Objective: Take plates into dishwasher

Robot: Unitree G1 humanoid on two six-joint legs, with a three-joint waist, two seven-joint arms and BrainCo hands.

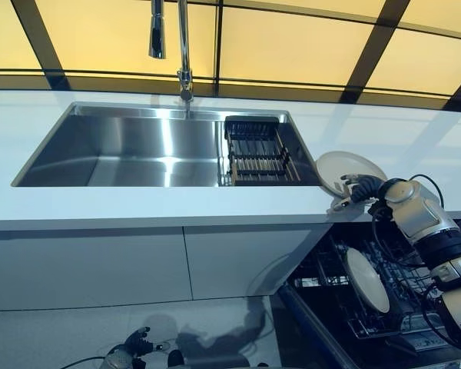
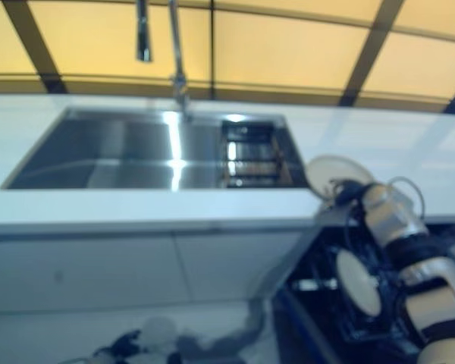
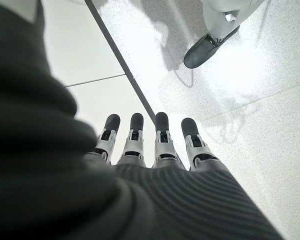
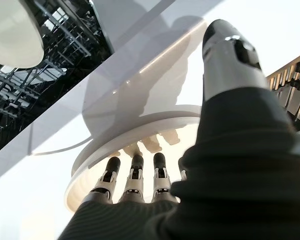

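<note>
A cream plate (image 1: 348, 169) lies on the white counter just right of the sink, its near edge tilted up. My right hand (image 1: 363, 188) is at that near edge. In the right wrist view the fingers (image 4: 135, 172) lie under the plate's rim (image 4: 140, 125) and the thumb (image 4: 229, 45) reaches over it, not yet pinching it. Below, the dishwasher is open, and another cream plate (image 1: 366, 278) stands upright in its dark lower rack (image 1: 384, 319). My left hand (image 1: 128, 354) hangs low by the floor, its fingers (image 3: 160, 135) straight and empty.
A steel sink (image 1: 131, 146) is set in the counter (image 1: 138, 201), with a dark dish rack (image 1: 257, 151) in its right end and a tall faucet (image 1: 184, 54) behind. White cabinet fronts (image 1: 123, 261) stand below, left of the dishwasher.
</note>
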